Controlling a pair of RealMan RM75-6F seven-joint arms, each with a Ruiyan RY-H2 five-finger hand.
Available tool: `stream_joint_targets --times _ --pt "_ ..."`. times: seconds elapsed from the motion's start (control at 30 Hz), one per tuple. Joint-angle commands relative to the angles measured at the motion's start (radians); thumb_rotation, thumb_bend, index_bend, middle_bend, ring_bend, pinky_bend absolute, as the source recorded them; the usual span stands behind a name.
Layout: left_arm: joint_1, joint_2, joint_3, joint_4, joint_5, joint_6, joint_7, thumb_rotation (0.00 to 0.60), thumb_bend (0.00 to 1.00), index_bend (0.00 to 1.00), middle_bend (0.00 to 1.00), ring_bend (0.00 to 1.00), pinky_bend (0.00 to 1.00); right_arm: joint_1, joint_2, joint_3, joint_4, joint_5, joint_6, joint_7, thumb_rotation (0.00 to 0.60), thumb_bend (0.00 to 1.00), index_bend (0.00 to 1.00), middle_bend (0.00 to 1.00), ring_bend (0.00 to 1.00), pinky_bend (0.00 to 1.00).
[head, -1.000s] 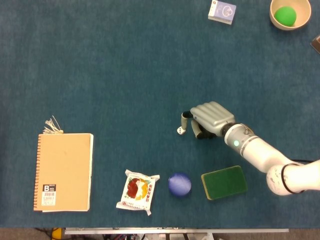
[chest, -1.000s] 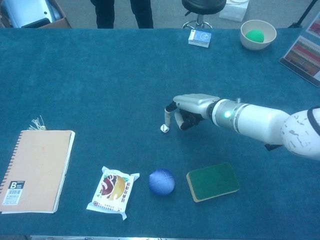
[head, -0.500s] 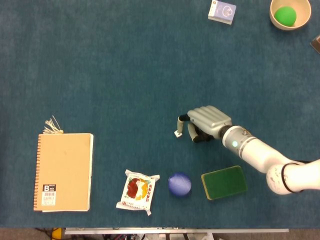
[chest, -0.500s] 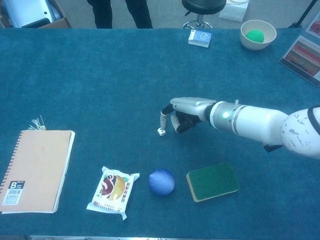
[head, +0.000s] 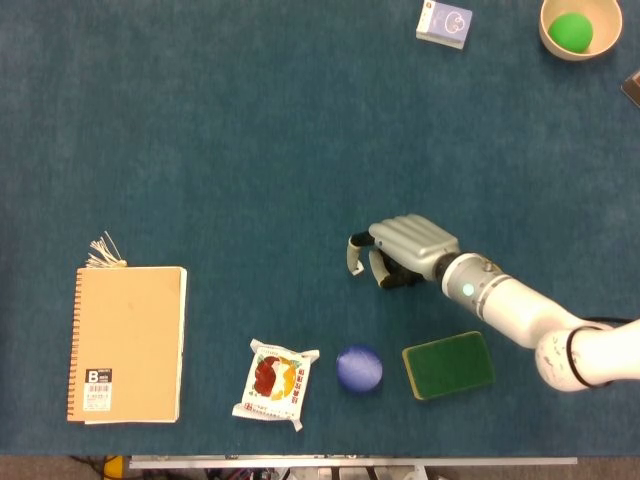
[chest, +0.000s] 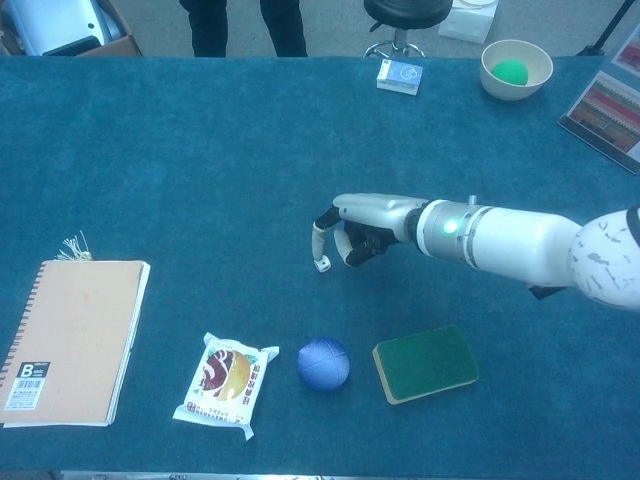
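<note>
One right hand showed on the blue table, its arm reaching in from the right edge; the left hand appeared in neither view. The right hand touched one small white die with the tip of one downward-curled finger, and the die lay on the cloth straight up from the blue ball. Counting around that ball: one blue ball, one green sponge just to its right, one snack packet just to its left, and one spiral notebook well off to its left, with one small bundle of pale threads at the notebook's top corner. Far up and to the right of the ball lay one small white box and, beyond it, one cream bowl with one green ball inside. Against the picture from a second before, the hand had shifted to the left, ending nearer above the blue ball; the die then lay on the cloth by the fingertips, and now it was tucked under them. The ball, sponge, packet, notebook, box and bowl had stayed where they were
</note>
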Motion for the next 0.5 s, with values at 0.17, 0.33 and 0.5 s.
stream_joint_targets --times 0.17,0.33,0.5 --pt "0.000 0.000 0.000 0.000 -0.002 0.000 0.001 0.600 0.38 0.44 0.34 0.10 0.15 0.030 0.013 -0.034 -0.018 0.043 -0.003 -0.020 0.600 1.00 0.41 1.00 1.00 1.00" --pt "0.000 0.000 0.000 -0.001 -0.002 0.000 0.001 0.600 0.38 0.44 0.34 0.10 0.15 0.048 0.016 -0.052 -0.027 0.071 0.015 -0.039 0.600 1.00 0.41 1.00 1.00 1.00" --pt "-0.001 -0.001 0.000 0.000 -0.001 0.000 0.004 0.600 0.38 0.44 0.34 0.10 0.15 0.058 0.017 -0.068 -0.028 0.092 0.021 -0.044 0.600 1.00 0.41 1.00 1.00 1.00"
